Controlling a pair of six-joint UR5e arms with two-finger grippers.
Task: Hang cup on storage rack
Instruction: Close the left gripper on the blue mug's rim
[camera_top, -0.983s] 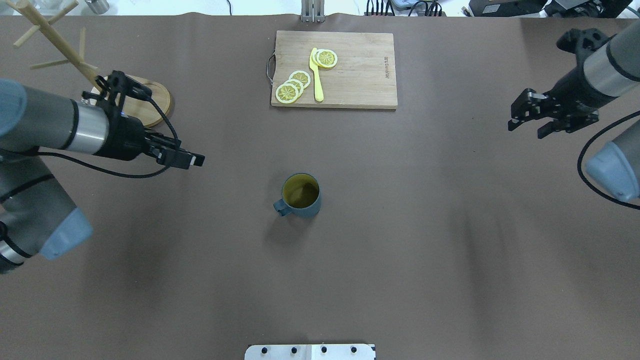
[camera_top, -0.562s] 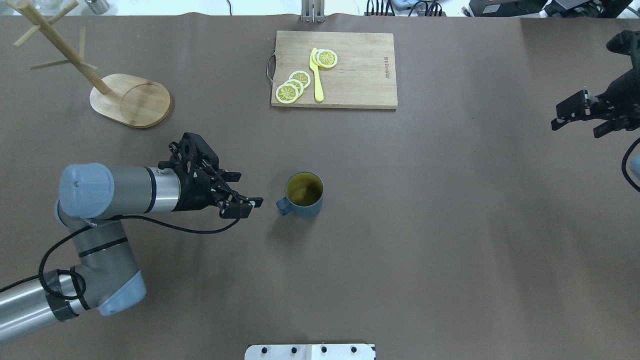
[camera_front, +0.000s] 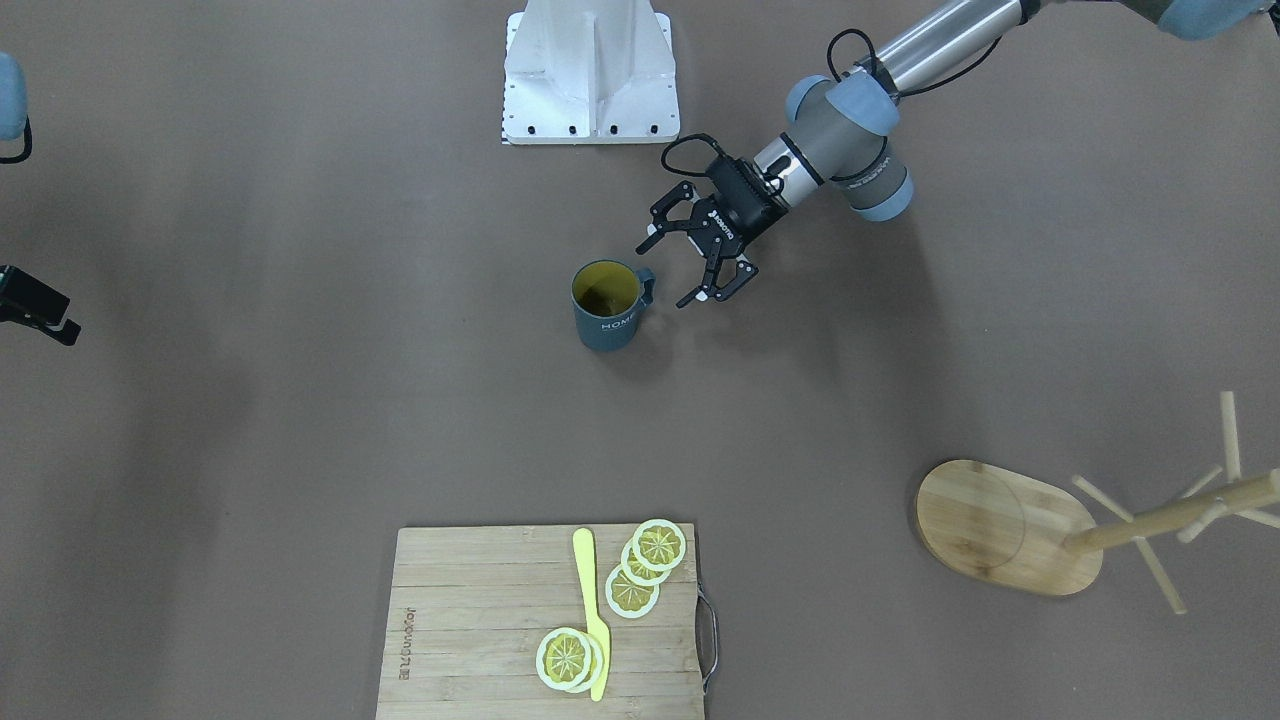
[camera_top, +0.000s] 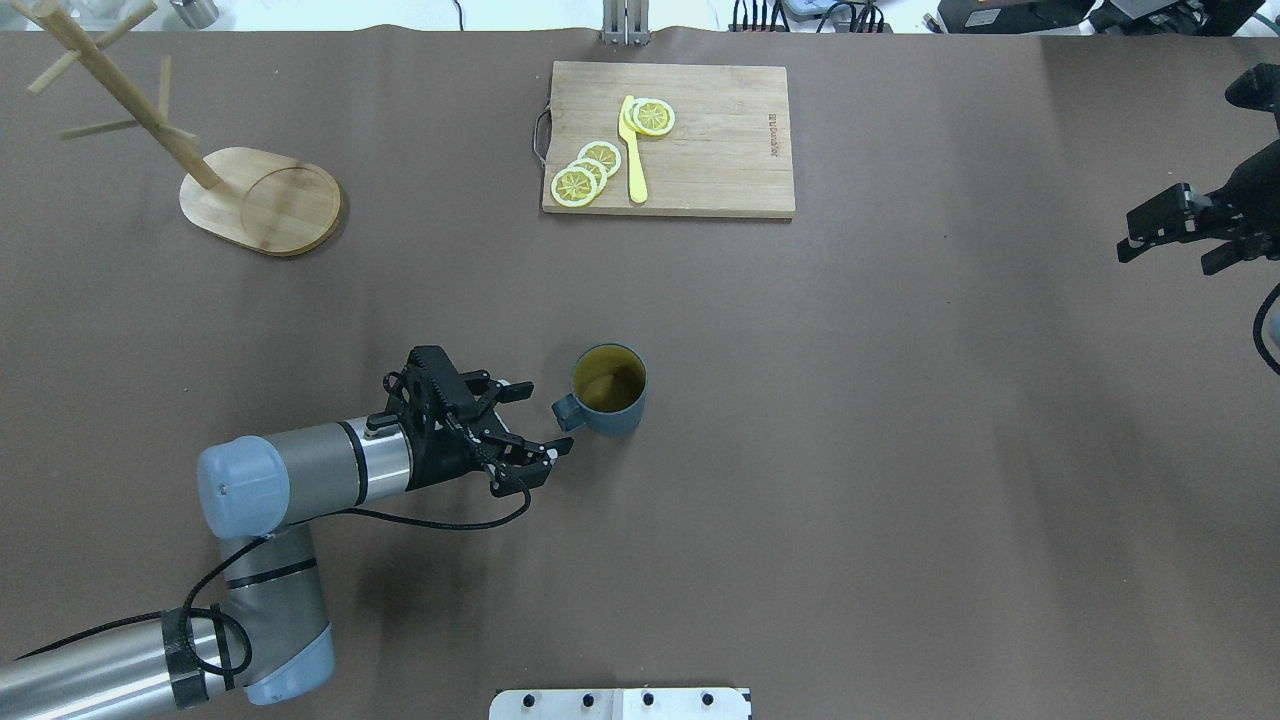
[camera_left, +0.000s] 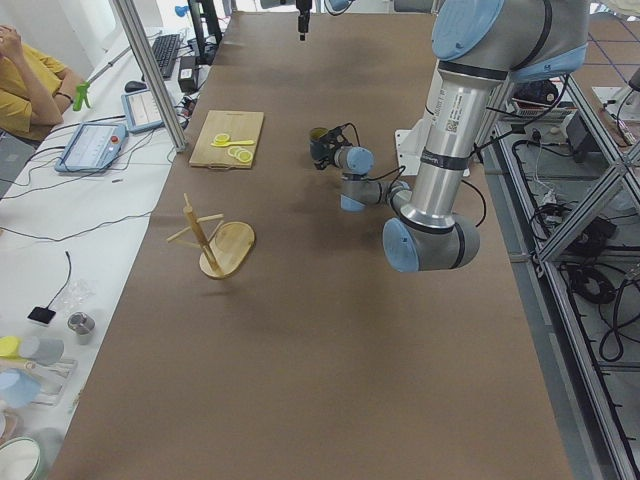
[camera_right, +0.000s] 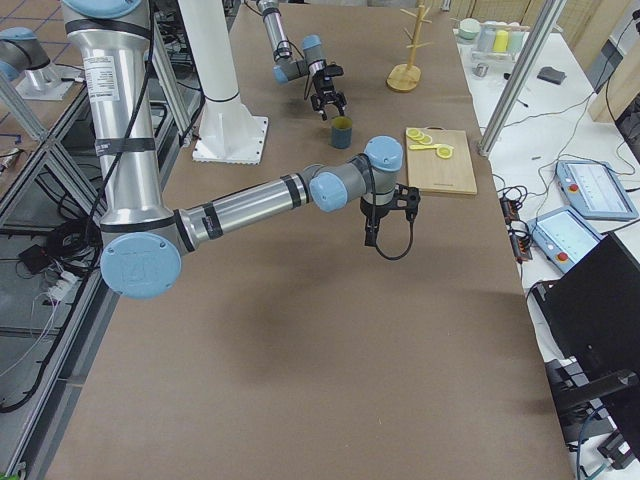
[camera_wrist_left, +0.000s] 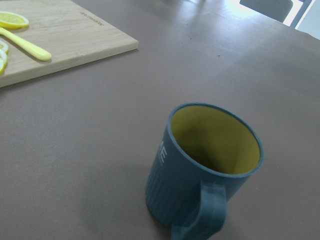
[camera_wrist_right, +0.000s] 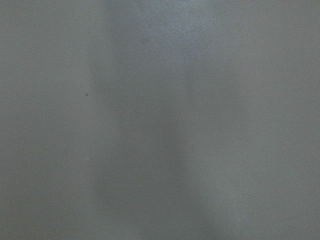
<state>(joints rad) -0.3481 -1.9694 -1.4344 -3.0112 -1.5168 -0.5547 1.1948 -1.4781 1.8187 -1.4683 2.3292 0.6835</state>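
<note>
The dark slate-blue cup (camera_top: 607, 392) with a yellow inside stands upright near the table's middle, its handle toward my left arm. It also shows in the front view (camera_front: 606, 305) and fills the left wrist view (camera_wrist_left: 205, 170), handle nearest. My left gripper (camera_top: 537, 420) is open and empty, low over the table, with its fingertips on either side of the handle and not touching it (camera_front: 672, 270). The bamboo storage rack (camera_top: 265, 200) stands at the far left with bare pegs (camera_front: 1000, 525). My right gripper (camera_top: 1165, 252) is open and empty at the right edge.
A wooden cutting board (camera_top: 710, 150) with lemon slices (camera_top: 590, 170) and a yellow knife (camera_top: 632, 150) lies at the far middle. The brown table cover (camera_wrist_right: 160, 120) alone fills the right wrist view. An operator (camera_left: 25, 85) sits beyond the table's far side.
My left arm has swung from beside the rack down to the cup, its open gripper now at the handle. My right arm has drawn back toward the right edge. The cup has barely moved.
</note>
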